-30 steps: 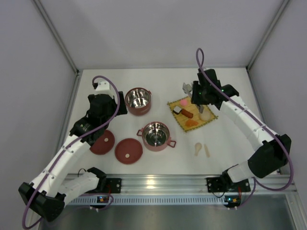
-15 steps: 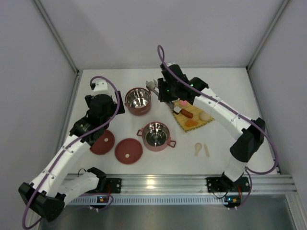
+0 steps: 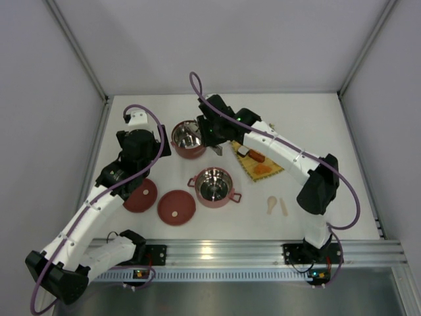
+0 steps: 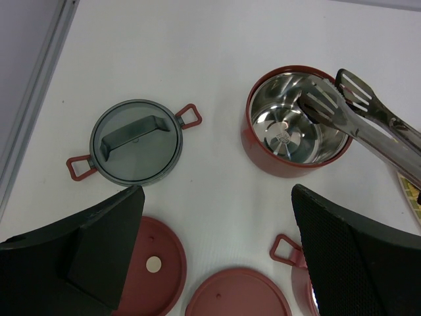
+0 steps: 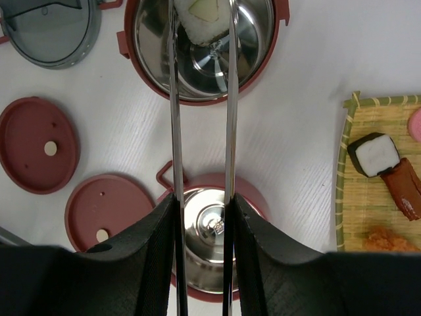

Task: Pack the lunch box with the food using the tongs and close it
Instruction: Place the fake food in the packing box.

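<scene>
At the far left, the left pincer (image 4: 216, 217) is hanging wide open, with its two black textured fingers (image 4: 99, 253) holding nothing. Just beyond it a round grey lid (image 4: 135, 141) with a bar handle and two red side loops is lying flat on the white table (image 3: 316, 131). Nearer, two flat dark-red lids (image 3: 140, 195) (image 3: 176, 207) are lying side by side, each showing a small pale spot.

To the right, the far bowl (image 3: 189, 138) is standing open, dark-red outside and shiny steel inside. The near bowl (image 3: 214, 186), of the same kind with small loop handles, is standing closer to the arms.

The right pincer (image 5: 202, 210) is clamping the tongs (image 5: 173, 131), two thin silver metal arms with slotted tips. The tongs are reaching out from between its fingers across the near bowl, and their tips are pinching a cream piece (image 5: 200, 16) over the steel inside of the far bowl.

Further right, on the yellow woven mat (image 5: 348, 197), a black-and-white roll (image 5: 373, 155), a brown-red sausage (image 5: 402, 191), an orange piece (image 5: 388, 240) and a pink piece (image 5: 416, 124) are lying well apart from the tongs. Near the mat two beige sticks (image 3: 272, 205) are lying.
</scene>
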